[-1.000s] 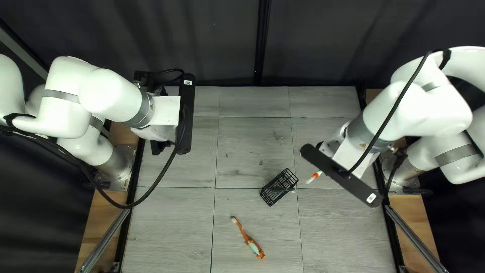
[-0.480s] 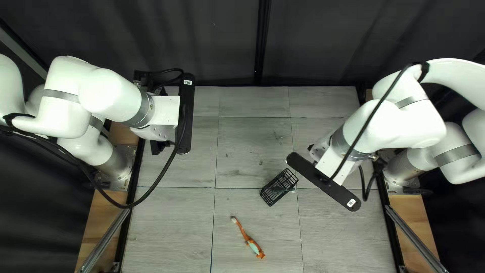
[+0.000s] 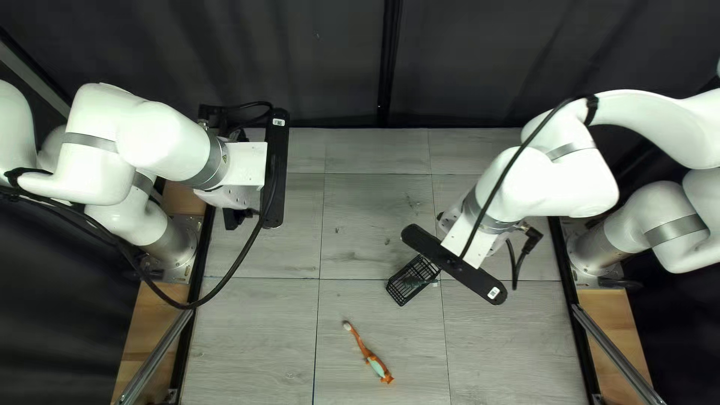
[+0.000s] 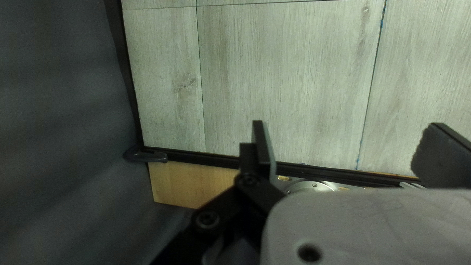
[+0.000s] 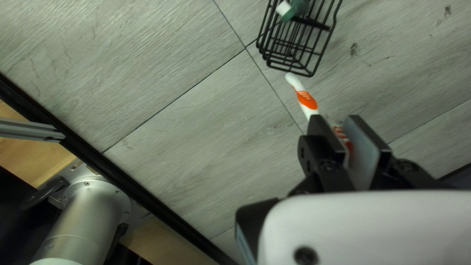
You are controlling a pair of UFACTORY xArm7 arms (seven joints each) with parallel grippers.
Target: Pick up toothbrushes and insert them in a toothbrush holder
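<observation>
White-and-orange toothbrush clamped between its fingers, the right gripper hangs over the pale wood-look tabletop. At the far left of the top left view there's the left gripper, jaws wide apart. Partly under the right gripper sits a black wire toothbrush holder, with a green toothbrush in it; the clamped brush's white end points that way. Nearer the table's front, an orange-and-mint toothbrush lies slantwise.
</observation>
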